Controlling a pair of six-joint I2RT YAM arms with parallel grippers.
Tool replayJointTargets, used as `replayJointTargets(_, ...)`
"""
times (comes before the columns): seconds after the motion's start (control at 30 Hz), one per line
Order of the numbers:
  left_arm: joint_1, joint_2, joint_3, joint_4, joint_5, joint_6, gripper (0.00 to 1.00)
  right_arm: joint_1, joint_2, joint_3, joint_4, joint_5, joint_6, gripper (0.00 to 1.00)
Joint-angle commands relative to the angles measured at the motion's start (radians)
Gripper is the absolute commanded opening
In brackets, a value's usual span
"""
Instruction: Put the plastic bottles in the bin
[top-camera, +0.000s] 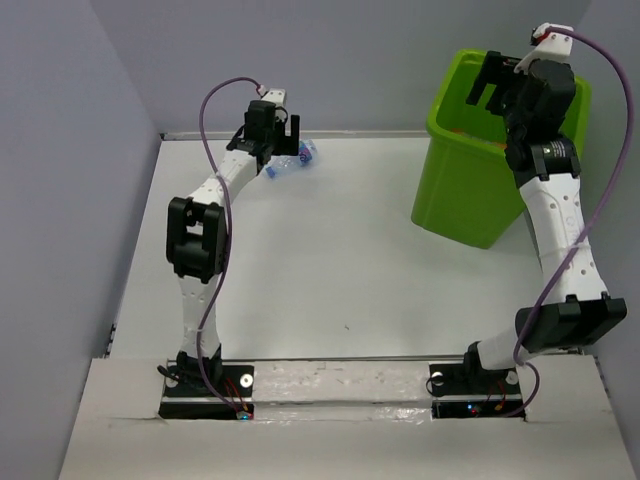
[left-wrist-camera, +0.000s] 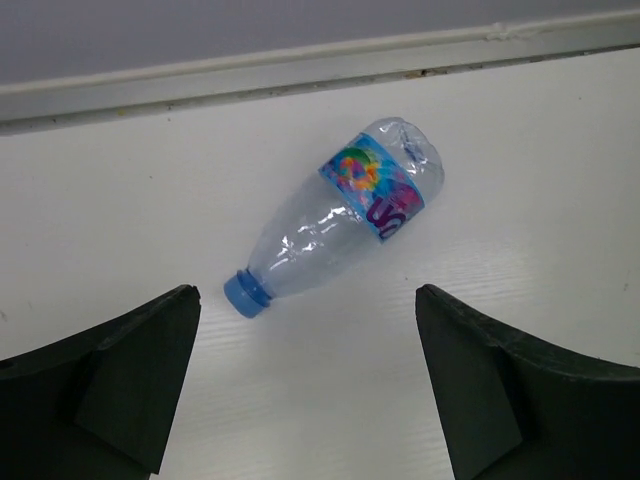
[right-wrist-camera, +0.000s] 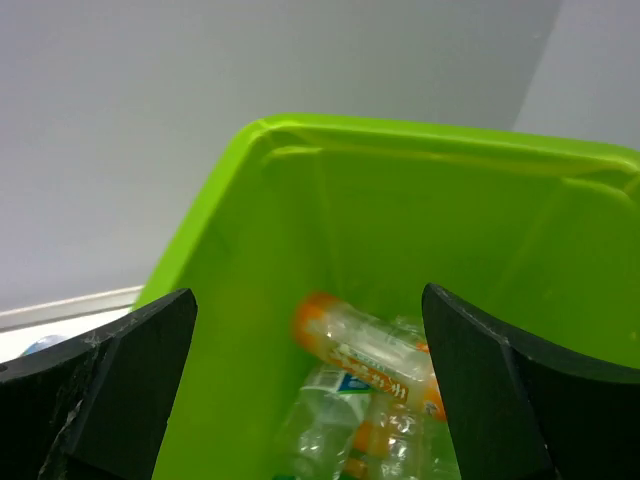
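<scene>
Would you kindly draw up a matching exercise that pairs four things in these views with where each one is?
Things
1. clear blue-capped bottle
2. orange bottle
3. left pincer
4. right pincer

Places
A. open, poised above the bin
B. lying on its side on the table, near the far edge
C. open, hovering over the table
D. lying inside the bin

Pairs: 1-B, 2-D, 3-C, 4-A
</scene>
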Motion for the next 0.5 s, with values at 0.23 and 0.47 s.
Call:
replayJointTargets(0.23,0.073,0.208,0.294,-0.062,0.248,0.255,0.99,0.000,-0.254,-0.089,0.065,-0.383,0.177,0.99)
replayJointTargets(0.47,0.087,0.338,0.360,-0.116,0.476,0.241,0.99,0.000,-0.302,-0.154,0.096,-0.553,0.232,0.99)
